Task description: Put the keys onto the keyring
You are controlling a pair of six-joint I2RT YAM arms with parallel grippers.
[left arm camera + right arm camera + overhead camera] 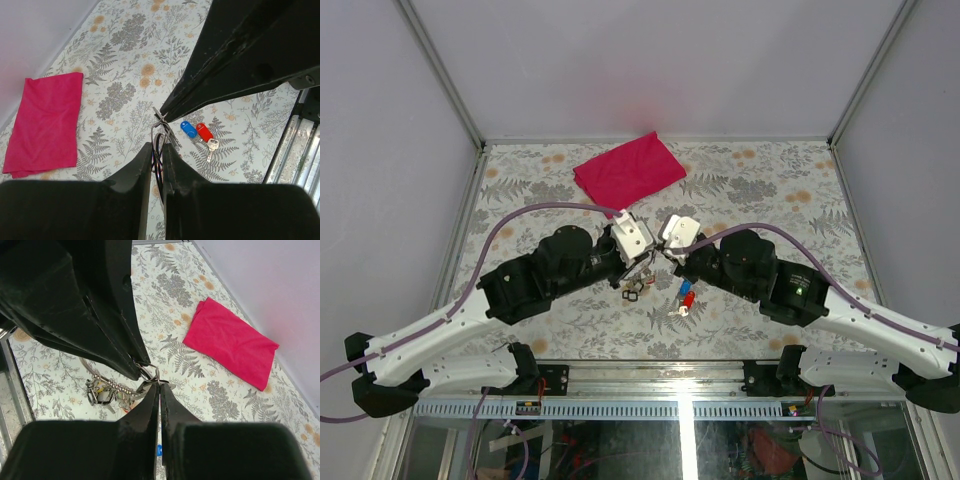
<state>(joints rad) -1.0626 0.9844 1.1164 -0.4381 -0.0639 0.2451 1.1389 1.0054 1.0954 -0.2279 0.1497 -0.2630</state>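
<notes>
The keyring (159, 131) is a thin silver ring, held high above the table between both grippers. My left gripper (157, 149) is shut on the ring's lower loop. My right gripper (159, 385) is shut on the ring's edge, tip to tip with the left fingers (125, 347). The bunch of small keys and chain (102, 390) hangs from the ring to the left; it also shows in the top view (634, 290). The blue key (188, 129) and the red key (203, 131) lie side by side on the table, just right of the ring (686, 296).
A magenta folded cloth (628, 170) lies at the back of the flowered table (790, 210). It shows at the left of the left wrist view (45, 125). The metal rail (670, 385) runs along the near edge.
</notes>
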